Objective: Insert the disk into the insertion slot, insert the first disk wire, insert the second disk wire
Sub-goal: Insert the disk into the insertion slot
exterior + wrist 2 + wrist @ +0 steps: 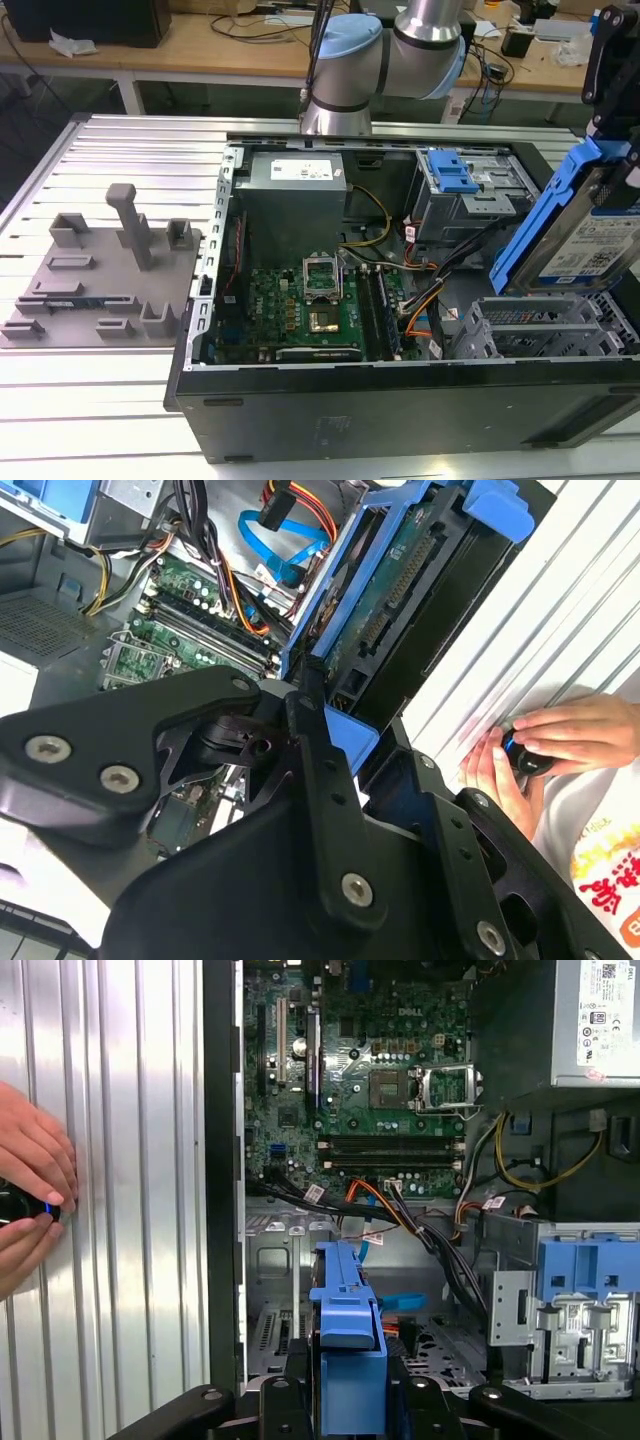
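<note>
The black pincer (345, 730) clamps the blue-framed, silver-labelled flat disk (585, 235). It hangs tilted over the grey perforated-metal slot (530, 325), at the exterior view's right.

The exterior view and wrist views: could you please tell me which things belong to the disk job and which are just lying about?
Job in hand:
the disk, tilted in the gripper
the insertion slot
the second disk wire

Lying about:
grey fixture plate beside the case
blue-latched bay
power supply
a person's hand on the table

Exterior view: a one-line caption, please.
Gripper holds the blue-framed disk tilted above the grey insertion slot of the open computer case.
</note>
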Robot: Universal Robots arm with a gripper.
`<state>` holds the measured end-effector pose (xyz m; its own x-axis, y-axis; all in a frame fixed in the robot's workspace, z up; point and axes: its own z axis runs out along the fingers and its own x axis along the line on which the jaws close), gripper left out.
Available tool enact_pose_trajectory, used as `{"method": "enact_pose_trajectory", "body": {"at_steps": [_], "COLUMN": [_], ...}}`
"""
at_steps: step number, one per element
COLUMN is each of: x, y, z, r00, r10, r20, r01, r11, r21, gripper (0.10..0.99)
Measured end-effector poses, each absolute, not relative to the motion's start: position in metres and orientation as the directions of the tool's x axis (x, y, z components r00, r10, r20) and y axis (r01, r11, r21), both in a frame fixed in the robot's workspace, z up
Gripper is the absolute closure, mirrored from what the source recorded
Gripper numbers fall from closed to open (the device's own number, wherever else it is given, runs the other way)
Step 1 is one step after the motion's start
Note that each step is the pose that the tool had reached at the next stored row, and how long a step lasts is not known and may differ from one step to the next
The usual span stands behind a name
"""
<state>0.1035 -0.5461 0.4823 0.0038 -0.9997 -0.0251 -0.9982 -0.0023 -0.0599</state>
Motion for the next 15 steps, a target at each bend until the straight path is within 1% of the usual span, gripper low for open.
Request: {"method": "enact_pose_trajectory", "body": {"at_steps": [15], "x": [0.1038], "y": [-0.5482], "z": [0.4725], "r00": [0.004], "r10": [-1.0], "r20": [-0.025], "r01": [-0.998], "r11": [-0.003], "r21": [-0.06], "gripper": [0.718]}}
